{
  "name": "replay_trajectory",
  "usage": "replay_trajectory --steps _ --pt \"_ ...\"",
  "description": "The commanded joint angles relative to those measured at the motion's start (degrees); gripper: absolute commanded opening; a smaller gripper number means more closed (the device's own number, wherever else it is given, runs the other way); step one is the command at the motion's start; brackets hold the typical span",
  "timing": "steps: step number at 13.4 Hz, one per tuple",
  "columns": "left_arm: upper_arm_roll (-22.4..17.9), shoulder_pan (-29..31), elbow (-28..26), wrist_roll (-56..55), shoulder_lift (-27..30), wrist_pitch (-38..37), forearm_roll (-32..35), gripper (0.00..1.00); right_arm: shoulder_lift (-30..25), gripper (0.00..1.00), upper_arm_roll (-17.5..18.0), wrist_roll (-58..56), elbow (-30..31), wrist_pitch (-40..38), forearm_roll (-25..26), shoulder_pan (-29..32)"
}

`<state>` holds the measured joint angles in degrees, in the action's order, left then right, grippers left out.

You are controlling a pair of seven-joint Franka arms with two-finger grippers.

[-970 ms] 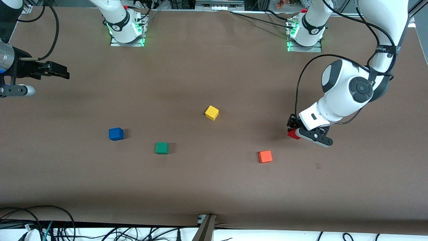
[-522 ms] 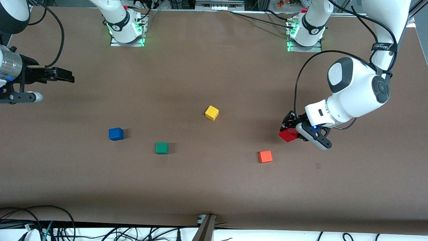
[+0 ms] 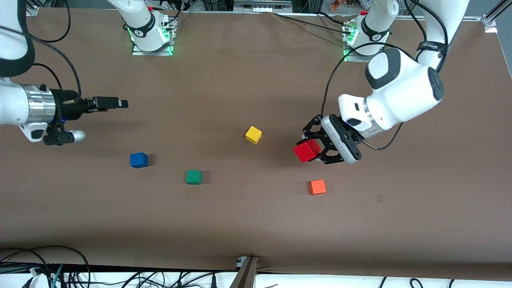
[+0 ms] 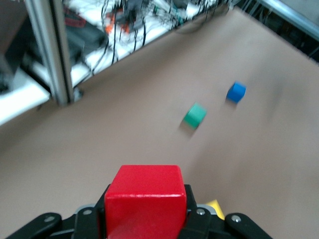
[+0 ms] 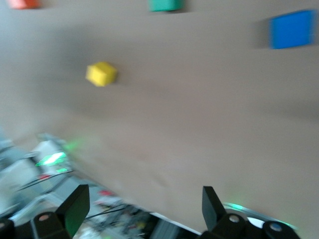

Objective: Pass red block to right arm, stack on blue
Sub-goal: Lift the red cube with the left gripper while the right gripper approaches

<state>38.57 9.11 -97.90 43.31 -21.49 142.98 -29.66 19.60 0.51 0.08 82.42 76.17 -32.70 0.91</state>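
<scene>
White jointed arms, black bands and cables, green-lit bases, black tools.

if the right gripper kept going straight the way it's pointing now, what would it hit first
Can't be told: the black two-finger right gripper has its fingers open, but its exact height and tilt are unclear, so it's uncertain whether it would first meet the table top, the left gripper holding the small red block, or something else.

Yellow cube (image 3: 253, 135): on the brown table (image 3: 256, 224), mid-table. Green cube (image 3: 193, 177): nearer the front camera than the yellow one, toward the right arm's end. Orange cube (image 3: 317, 187): nearest the front camera of the three, toward the left arm's end. All well apart.
</scene>
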Motion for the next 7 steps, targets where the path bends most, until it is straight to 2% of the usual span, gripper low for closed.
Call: replay_trajectory --steps 1,4,7 --pt "3.3 -2.6 1.8 3.1 -4.4 8.5 -2.1 0.00 3.7 1.00 0.3 -1.0 -0.8 -1.1 -8.8 1.4" --pt "4.2 -6.6 2.2 4.1 -7.3 11.0 -2.3 0.00 7.8 1.00 0.3 -4.9 0.3 -1.8 -18.8 2.1" --pt "9.5 -6.7 6.7 9.8 -12.9 11.7 -4.8 0.00 13.0 1.00 0.3 -7.0 1.8 -1.6 -31.9 2.0"
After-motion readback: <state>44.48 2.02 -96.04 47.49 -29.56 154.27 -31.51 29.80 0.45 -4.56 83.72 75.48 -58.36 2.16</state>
